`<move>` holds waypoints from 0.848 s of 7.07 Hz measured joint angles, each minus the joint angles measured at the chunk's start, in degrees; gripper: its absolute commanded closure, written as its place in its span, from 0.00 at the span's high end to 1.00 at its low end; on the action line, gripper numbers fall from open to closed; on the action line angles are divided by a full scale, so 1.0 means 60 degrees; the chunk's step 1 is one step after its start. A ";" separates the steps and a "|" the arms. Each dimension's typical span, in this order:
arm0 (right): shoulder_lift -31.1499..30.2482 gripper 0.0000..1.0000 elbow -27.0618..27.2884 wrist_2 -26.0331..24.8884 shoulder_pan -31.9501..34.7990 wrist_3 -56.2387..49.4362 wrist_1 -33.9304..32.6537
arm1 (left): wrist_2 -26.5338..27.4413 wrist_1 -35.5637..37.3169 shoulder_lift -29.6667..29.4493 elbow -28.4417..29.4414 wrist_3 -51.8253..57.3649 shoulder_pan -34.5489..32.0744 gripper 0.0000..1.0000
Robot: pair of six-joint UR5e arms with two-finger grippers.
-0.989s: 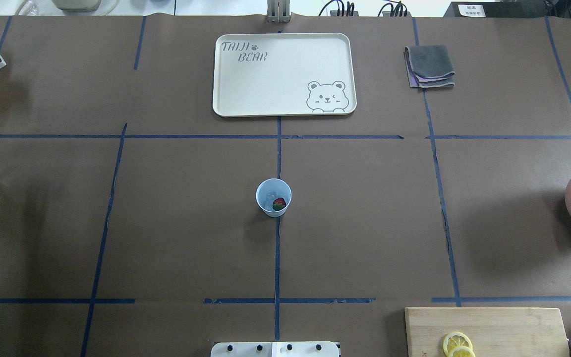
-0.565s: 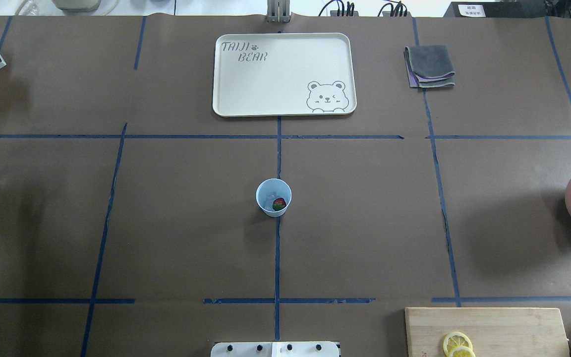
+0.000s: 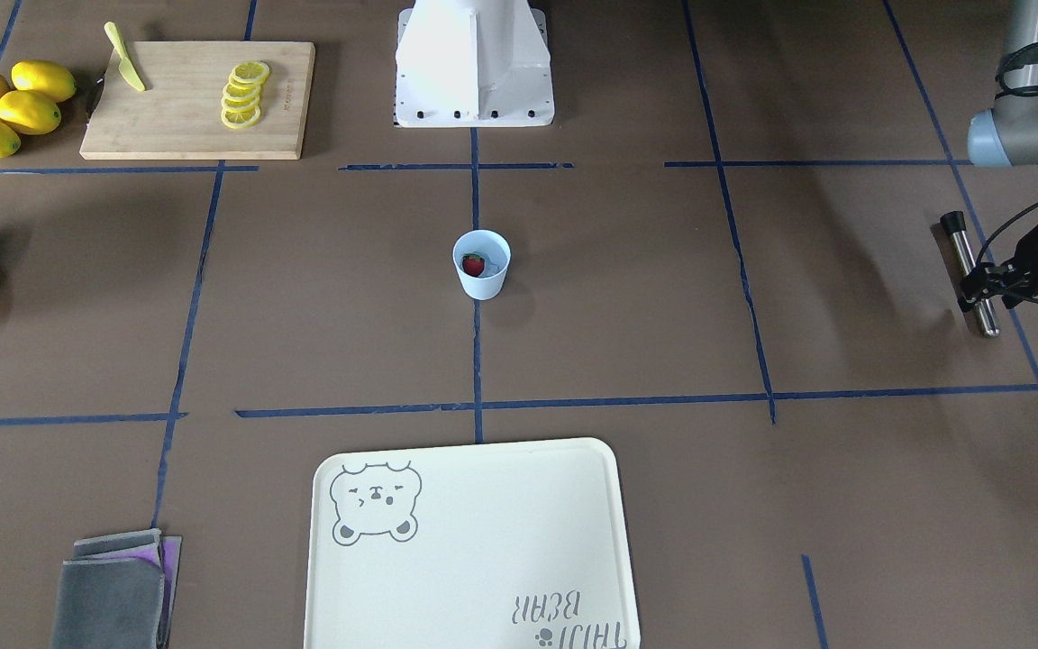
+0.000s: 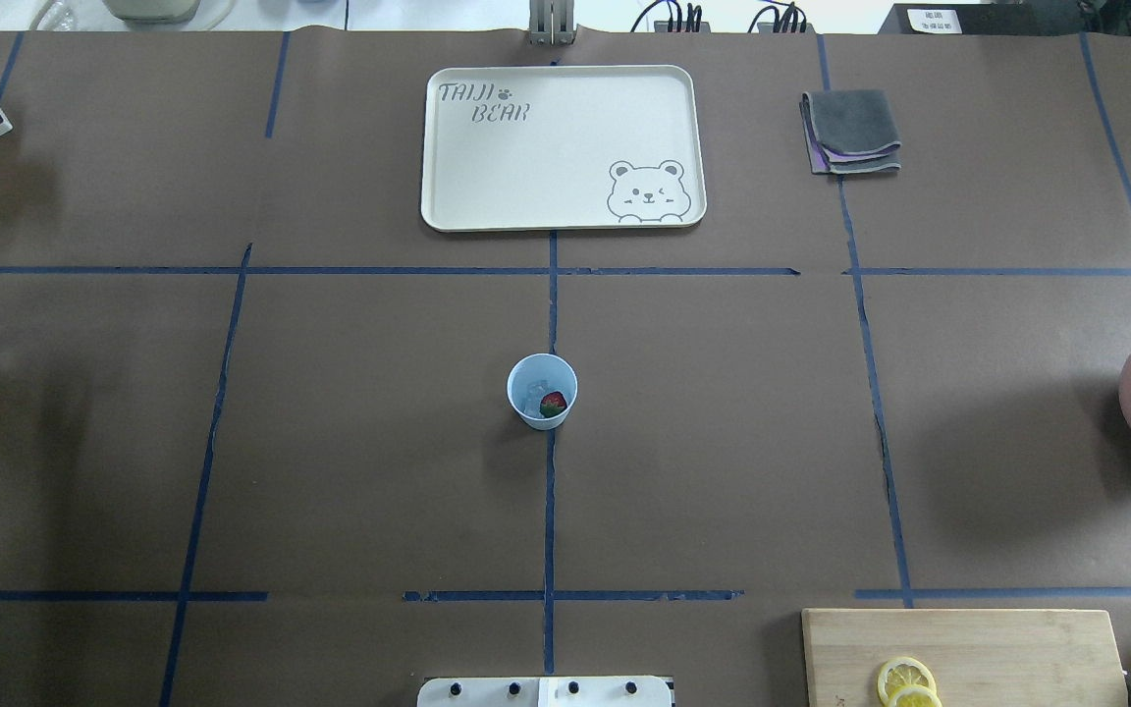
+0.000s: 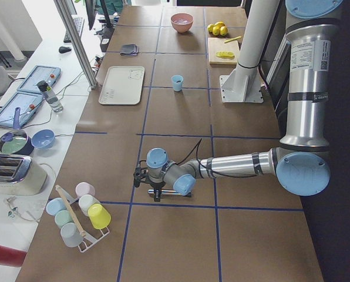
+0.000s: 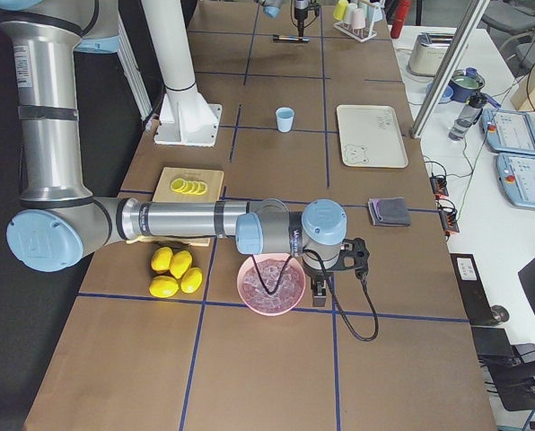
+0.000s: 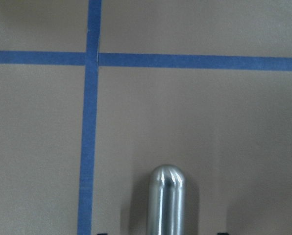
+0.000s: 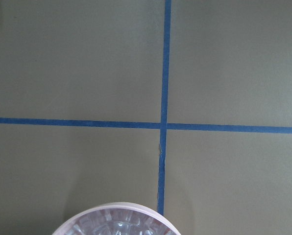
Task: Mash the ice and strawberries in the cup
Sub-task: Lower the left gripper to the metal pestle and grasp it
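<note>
At table centre, the small pale blue plastic cup (image 4: pixel 511 388) holding red strawberry (image 4: pixel 553 403) and clear ice (image 4: pixel 531 397) hasn't moved — well apart from left gripper (image 3: pixel 978 293), spread astride a steel rod (image 3: pixel 964 252); right gripper's (image 6: pixel 320 289) state: open.
</note>
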 measured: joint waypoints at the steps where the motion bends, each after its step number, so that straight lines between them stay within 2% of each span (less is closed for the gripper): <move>1: 0.0000 1.00 -0.0005 -0.0004 0.0000 -0.0004 0.0000 | 0.0000 0.0000 0.0000 0.0002 0.0011 0.0006 0.68; 4: 0.0000 1.00 -0.0012 -0.0008 0.0000 -0.0005 0.0000 | 0.0000 0.0000 0.0000 0.0012 0.0016 0.0014 0.66; 5: 0.0000 1.00 -0.0012 -0.0008 0.0000 -0.0005 0.0000 | 0.0000 0.0000 0.0000 0.0013 0.0013 0.0020 0.61; 6: 0.0000 1.00 -0.0016 -0.0008 0.0000 -0.0005 0.0000 | 0.0000 0.0003 0.0000 0.0014 0.0001 0.0053 0.50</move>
